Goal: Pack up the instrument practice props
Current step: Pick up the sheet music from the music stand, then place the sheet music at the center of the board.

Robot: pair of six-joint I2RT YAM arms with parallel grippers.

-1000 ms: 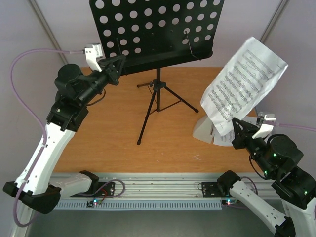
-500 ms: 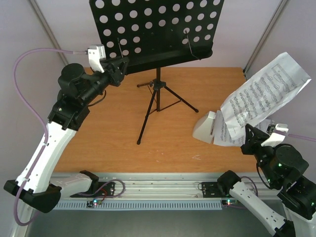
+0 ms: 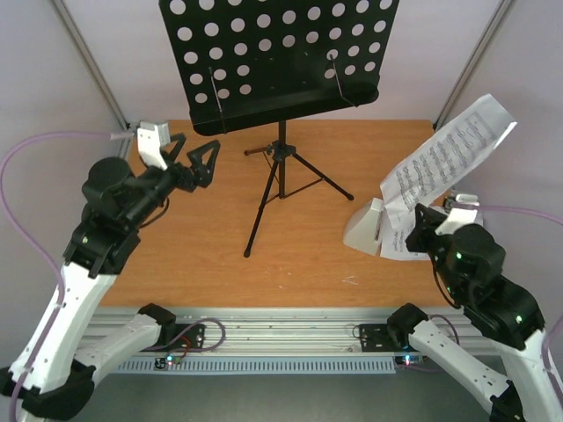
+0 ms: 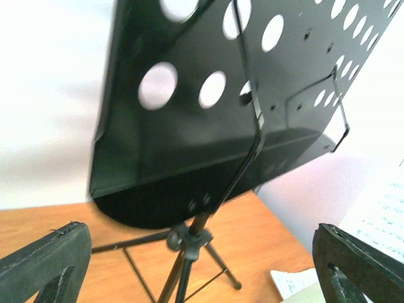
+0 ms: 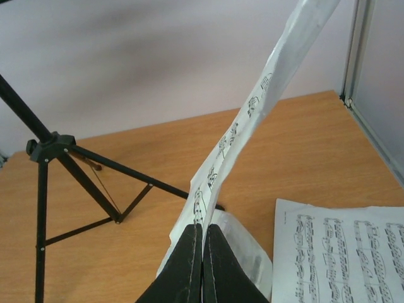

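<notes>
Left gripper (image 3: 193,156): jaws wide with nothing between them, hovering just left of the music stand (image 3: 281,61), below the left corner of its holed desk and apart from it.
Music stand: upright on its tripod towards the back of the bench (image 3: 202,237); its desk carries no paper.
Risk at the stand: it looks top-heavy, so a sideways nudge from the open jaws on the desk's corner could rock the tripod or tip it instead of gripping it.
Metronome (image 3: 363,227): on the bench, near and to the right of the stand's legs.
Sheet of music (image 3: 444,154): in the air to the right of the stand, rising above the metronome and curling.
Right gripper (image 5: 202,235): jaws closed tight on the sheet's lower edge.
Second page (image 5: 341,252): flat on the bench, further right of the stand than the metronome.
Risk at the sheet: the pinch is small and the paper limp, so it could flop, crease or slide out. If lowered carelessly, paper or gripper could knock the metronome or drag the second page.
</notes>
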